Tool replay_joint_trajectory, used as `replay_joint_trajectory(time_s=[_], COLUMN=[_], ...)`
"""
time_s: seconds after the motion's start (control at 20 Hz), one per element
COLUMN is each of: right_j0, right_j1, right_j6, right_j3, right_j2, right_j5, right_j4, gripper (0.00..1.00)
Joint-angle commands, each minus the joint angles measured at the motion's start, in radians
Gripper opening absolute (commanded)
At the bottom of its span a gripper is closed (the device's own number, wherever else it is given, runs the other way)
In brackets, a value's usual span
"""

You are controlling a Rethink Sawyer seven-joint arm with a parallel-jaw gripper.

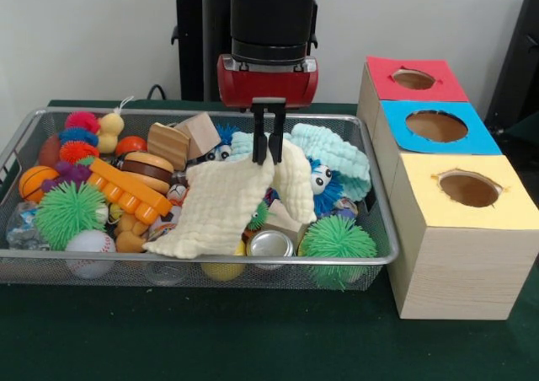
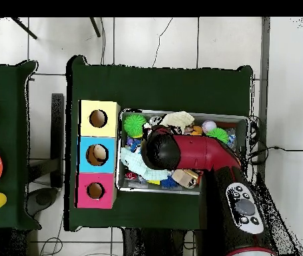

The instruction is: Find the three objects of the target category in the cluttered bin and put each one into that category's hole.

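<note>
A cream muslin cloth (image 1: 223, 208) drapes over the clutter in the middle of the wire bin (image 1: 25, 136), its top edge pulled up into a peak. My gripper (image 1: 269, 152) is at that peak with its black fingers shut on the cloth. A pale teal cloth (image 1: 333, 153) lies just behind and to the right. In the overhead view the arm (image 2: 194, 155) covers the bin's middle and hides the gripper; the cream cloth (image 2: 178, 120) and the teal cloth (image 2: 134, 160) show at its sides. Right of the bin stand three boxes with holes: red (image 1: 413, 79), blue (image 1: 436, 126), yellow (image 1: 468, 189).
The bin holds green spiky balls (image 1: 337, 242) (image 1: 69, 212), a baseball (image 1: 90, 250), a small basketball (image 1: 35, 181), a toy burger (image 1: 147, 169), wooden blocks (image 1: 184, 138), an orange comb-shaped toy (image 1: 130, 191), a tin can (image 1: 270, 244) and googly-eyed toys (image 1: 320, 179).
</note>
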Motion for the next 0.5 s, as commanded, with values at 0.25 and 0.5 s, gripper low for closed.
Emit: replay_joint_trajectory(time_s=[0.25, 0.5], right_j0=[-0.006, -0.004], right_j1=[0.002, -0.009], right_j6=[0.084, 0.086], right_j3=[0.014, 0.017], right_j2=[0.015, 0.016], right_j5=[0.137, 0.151], right_j4=[0.029, 0.032], gripper=[0.0, 0.0])
